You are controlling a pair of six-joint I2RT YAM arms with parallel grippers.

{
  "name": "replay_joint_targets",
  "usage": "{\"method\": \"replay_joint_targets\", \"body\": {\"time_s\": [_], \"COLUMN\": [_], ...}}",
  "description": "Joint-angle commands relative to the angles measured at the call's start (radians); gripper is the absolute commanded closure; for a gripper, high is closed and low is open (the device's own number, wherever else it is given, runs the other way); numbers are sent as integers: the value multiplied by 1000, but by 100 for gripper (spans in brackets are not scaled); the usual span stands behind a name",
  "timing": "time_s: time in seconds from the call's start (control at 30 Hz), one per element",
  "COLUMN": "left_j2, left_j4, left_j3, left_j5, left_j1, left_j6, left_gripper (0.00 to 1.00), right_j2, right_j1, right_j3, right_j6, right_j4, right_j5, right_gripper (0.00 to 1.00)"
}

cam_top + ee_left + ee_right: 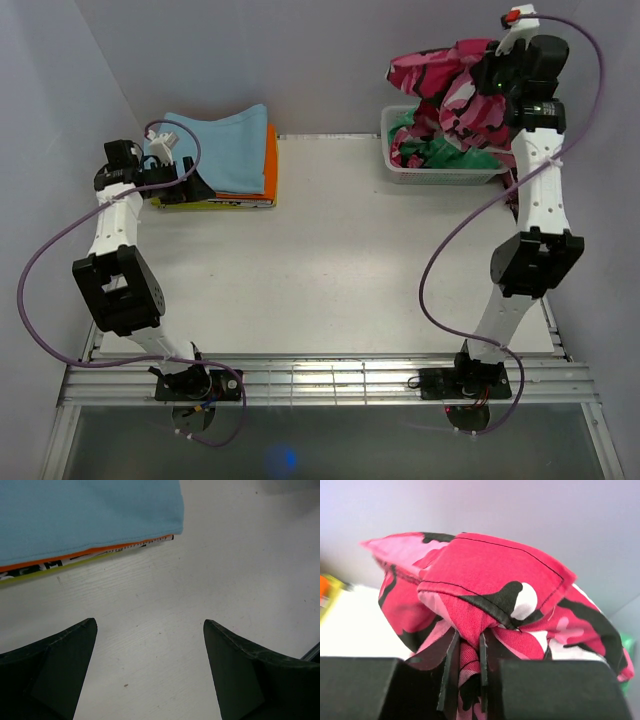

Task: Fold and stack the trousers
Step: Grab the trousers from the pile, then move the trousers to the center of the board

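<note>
Aloft at the far right corner of the table (330,260), the pink camouflage trousers (490,580) hang bunched above the white basket (440,175), a fold clenched between the jaws of the right gripper (466,672). Their lower part apparently trails into the basket. The left gripper (150,670) hovers spread wide and empty near the folded stack (235,150). The step in hand looks like extraction. Next, the trousers need carrying to bare tabletop and spreading flat.
</note>
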Motion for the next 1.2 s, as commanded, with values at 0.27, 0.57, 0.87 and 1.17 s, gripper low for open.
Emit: {"method": "replay_joint_targets", "body": {"time_s": [0.27,0.57,0.87,1.17], "left_j2": [-44,-222,-369,-388], "left_j4": [22,-137,-306,31], "left_j3": [290,313,-202,-554], "left_j5": [36,57,15,-152], "left_j1": [-3,-4,-277,-738], "left_j6": [-104,-68,479,259], "left_gripper": [2,2,2,2], "right_j2": [-572,-1026,-949,-933], "right_j1": [35,274,697,642], "right_j3": [-280,-898,-1323,-1226], "right_j6": [10,-209,-364,-335], "right_j4": [158,85,-61,-225], "right_j5": [-444,-732,-253,54], "right_gripper": [92,92,3,2]}}
